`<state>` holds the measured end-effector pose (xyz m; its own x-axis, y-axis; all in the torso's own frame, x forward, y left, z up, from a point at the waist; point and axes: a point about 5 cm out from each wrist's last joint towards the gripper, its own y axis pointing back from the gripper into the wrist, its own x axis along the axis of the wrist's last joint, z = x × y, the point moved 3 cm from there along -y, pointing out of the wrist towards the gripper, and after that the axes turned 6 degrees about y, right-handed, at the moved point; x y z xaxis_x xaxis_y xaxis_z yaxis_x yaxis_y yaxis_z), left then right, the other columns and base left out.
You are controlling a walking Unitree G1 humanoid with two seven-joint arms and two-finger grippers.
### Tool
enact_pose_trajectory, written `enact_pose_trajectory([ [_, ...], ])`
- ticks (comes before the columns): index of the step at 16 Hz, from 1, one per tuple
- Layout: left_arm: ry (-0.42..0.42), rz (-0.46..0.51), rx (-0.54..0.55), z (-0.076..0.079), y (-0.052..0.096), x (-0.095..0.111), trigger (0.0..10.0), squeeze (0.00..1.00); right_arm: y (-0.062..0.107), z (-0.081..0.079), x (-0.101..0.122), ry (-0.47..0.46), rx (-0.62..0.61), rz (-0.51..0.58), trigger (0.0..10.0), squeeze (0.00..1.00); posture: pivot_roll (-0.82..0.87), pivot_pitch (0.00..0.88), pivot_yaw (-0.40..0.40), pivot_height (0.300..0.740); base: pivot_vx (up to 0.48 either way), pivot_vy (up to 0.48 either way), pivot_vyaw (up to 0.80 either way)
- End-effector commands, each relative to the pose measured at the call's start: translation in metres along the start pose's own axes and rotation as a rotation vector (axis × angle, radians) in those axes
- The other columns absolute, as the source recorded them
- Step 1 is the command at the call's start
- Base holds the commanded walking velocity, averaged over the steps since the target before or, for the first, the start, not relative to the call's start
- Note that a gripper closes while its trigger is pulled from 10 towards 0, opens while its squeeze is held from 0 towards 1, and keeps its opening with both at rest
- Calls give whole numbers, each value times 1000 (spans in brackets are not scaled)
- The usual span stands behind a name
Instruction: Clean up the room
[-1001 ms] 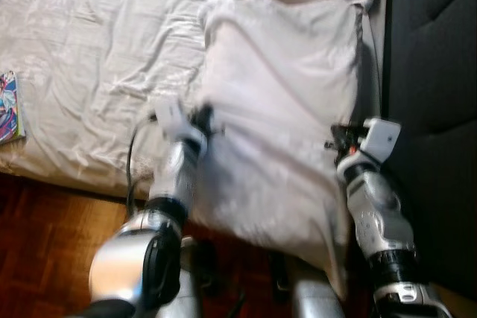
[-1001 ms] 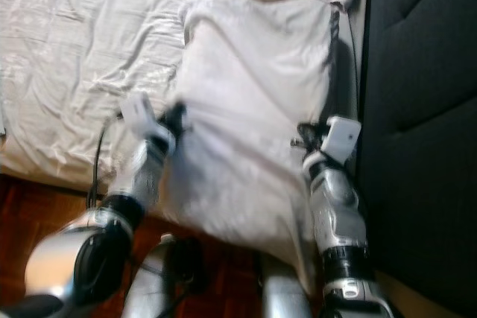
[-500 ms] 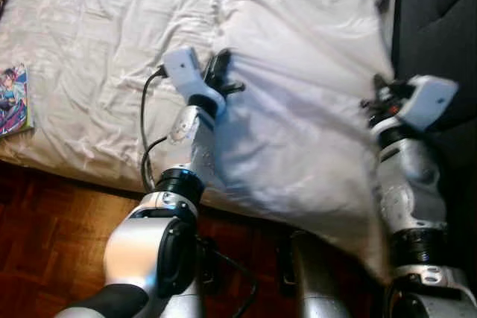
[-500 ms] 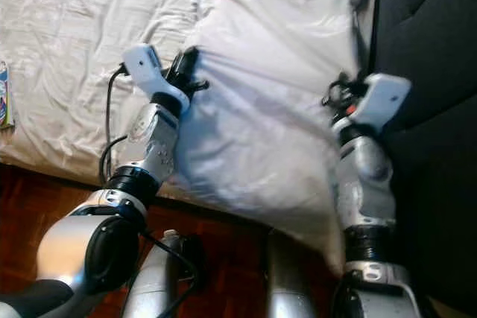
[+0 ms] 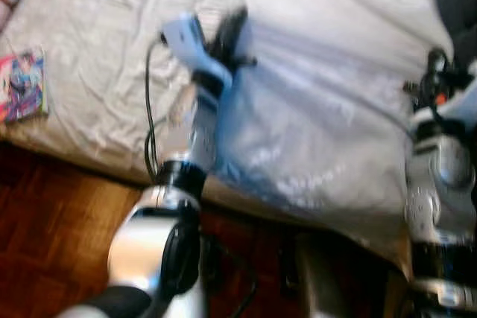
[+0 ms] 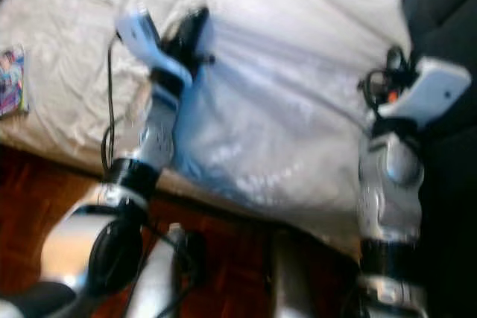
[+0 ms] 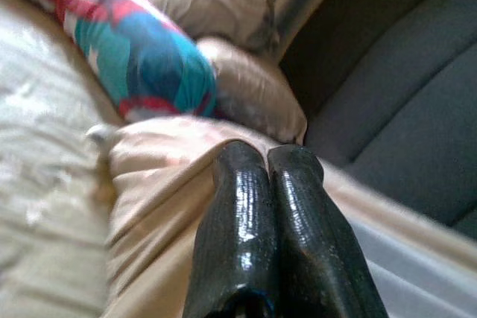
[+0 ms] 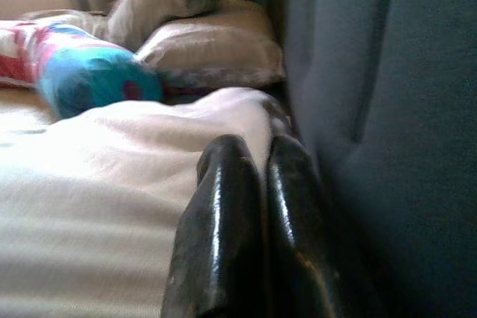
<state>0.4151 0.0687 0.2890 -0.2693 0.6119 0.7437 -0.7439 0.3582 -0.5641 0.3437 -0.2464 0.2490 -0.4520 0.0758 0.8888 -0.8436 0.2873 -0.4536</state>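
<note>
floor (image 5: 52, 206): dark wood parquet, nearest the camera, running under the near edge of the bed.
left arm (image 5: 195, 139): silver, reaches up from the floor side along the pillow's left edge, black cable looping beside it.
left claw (image 7: 268, 165): fingers pressed together with no gap, lying on the pillow's left edge; looks pinched on the fabric there.
right arm (image 6: 391, 184): comes up along the pillow's right edge, between the pillow and the headboard.
right claw (image 8: 250, 158): fingers closed tight too, sitting on the pillow's right edge, right against the headboard side. Looks like it's gripping the cloth.
pillow (image 5: 328, 102): big white one, held between the two claws, its lower end at about the near edge of the bed. Pretty blurry in the head views tbh.
bed (image 5: 97, 72): rumpled cream sheet, spreads out left of the pillow.
book (image 5: 22, 86): colourful cover, flat on the bed well to the left of the pillow, near the bed's edge.
headboard (image 8: 380, 109): dark grey padded panel, just right of the pillow.
cushion (image 7: 141, 57): red, teal and blue, beyond the pillow's far end.
other pillows (image 8: 212, 53): pale ones past the pillow, beside the cushion, close to the headboard.
</note>
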Motion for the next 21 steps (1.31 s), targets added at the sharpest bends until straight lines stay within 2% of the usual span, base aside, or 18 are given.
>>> enact_pose_trajectory([
  [1,-6,-133,25,-22,25,-26,0,0,21,45,2,90,-187,40,0,0,-131,501,39,661,0,0,0],
  [2,10,-241,53,-31,42,-49,9333,0,35,56,-20,132,-233,-54,471,0,-119,501,45,661,0,0,0],
  [3,20,-343,128,-47,64,-70,10000,0,54,69,-49,206,-292,-183,10000,0,-128,500,45,661,0,0,0],
  [4,19,-428,182,-59,87,-86,10000,0,78,82,-80,242,-344,-327,10000,0,-128,502,45,661,0,0,0],
  [6,-8,-485,196,-64,101,-95,10000,0,93,84,-99,224,-356,-416,10000,0,-121,501,48,661,0,0,0],
  [7,-23,-514,232,-71,113,-99,10000,0,111,82,-120,242,-343,-524,10000,0,-119,502,50,661,0,0,0],
  [8,-36,-523,255,-76,120,-98,10000,0,126,80,-135,236,-342,-600,10000,0,-114,501,52,661,0,0,0],
  [10,-61,-519,279,-83,121,-93,10000,0,140,74,-150,223,-317,-668,10000,0,-111,497,54,661,0,0,0],
  [13,-128,-500,355,-96,120,-82,10000,0,149,60,-165,186,-265,-731,10000,0,-105,490,60,661,0,0,0],
  [14,-121,-481,366,-97,117,-79,10000,0,147,57,-166,168,-266,-727,10000,0,-105,490,60,661,0,0,0],
  [17,-115,-423,340,-88,103,-74,10000,0,129,43,-161,124,-205,-663,10000,0,-105,487,61,661,0,0,0],
  [19,-127,-344,308,-76,78,-63,10000,0,101,39,-148,116,-206,-564,10000,0,-101,486,62,661,0,0,0],
  [20,-136,-329,303,-73,73,-60,10000,0,93,39,-143,110,-209,-533,10000,0,-103,486,62,661,0,0,0],
  [21,-170,-240,268,-60,45,-41,10000,0,54,31,-114,97,-205,-379,10000,0,-107,490,63,661,0,0,0],
])
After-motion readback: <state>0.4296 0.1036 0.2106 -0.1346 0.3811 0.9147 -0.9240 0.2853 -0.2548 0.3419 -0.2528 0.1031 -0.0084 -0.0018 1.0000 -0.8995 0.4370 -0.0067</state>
